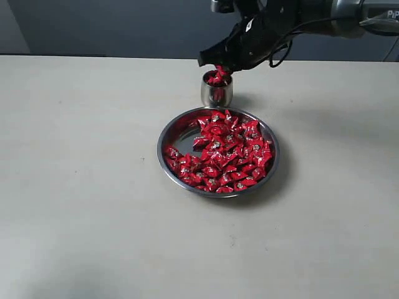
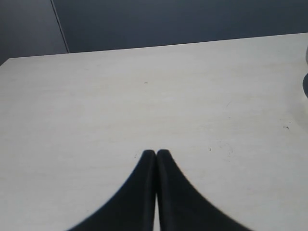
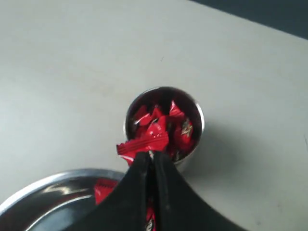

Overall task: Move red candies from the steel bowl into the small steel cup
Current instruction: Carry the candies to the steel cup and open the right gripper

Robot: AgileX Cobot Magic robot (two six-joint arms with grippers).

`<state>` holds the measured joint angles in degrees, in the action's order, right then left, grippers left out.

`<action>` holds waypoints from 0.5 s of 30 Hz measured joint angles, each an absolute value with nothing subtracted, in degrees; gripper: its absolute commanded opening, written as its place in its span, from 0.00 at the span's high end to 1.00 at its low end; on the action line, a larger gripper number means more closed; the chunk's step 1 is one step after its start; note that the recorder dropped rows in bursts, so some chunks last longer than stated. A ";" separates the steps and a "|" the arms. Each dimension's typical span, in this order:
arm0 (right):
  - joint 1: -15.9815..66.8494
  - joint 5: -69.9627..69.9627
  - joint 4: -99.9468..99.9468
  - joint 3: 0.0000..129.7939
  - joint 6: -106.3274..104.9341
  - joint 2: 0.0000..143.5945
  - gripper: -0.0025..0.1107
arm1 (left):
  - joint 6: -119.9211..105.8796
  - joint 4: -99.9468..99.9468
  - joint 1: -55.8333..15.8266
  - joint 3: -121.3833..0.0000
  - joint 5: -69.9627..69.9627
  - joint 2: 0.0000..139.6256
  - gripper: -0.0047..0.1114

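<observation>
The steel bowl [image 1: 163, 134] sits mid-table, heaped with red candies [image 1: 227, 152]. Just behind it stands the small steel cup [image 1: 216, 93], holding several red candies [image 3: 183, 130]. My right gripper [image 1: 219, 67] hovers directly over the cup's mouth, shut on one red candy [image 3: 144, 141] whose wrapper sticks out past the fingertips. In the right wrist view the gripper [image 3: 151, 155] is above the near rim of the cup [image 3: 199, 120], and the bowl's edge [image 3: 43, 187] shows beside it. My left gripper [image 2: 156, 153] is shut and empty over bare table, out of the exterior view.
The pale tabletop [image 1: 81, 187] spreads wide to the left and front of the bowl. A dark wall [image 1: 124, 25] runs behind the table's far edge. The right arm [image 1: 293, 18] reaches in from the upper right.
</observation>
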<state>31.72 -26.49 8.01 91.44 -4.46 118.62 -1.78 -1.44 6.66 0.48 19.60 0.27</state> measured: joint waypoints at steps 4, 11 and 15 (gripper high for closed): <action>30.06 -20.30 9.33 91.44 -4.35 121.38 0.98 | -1.78 -1.44 6.66 0.48 19.60 0.27 0.96; 29.94 -16.81 9.44 94.12 -4.35 125.95 0.97 | -1.78 -1.44 6.66 0.48 19.60 0.27 0.96; 29.94 -18.23 9.55 96.97 -4.24 127.90 0.97 | -1.78 -1.44 6.66 0.48 19.60 0.27 0.96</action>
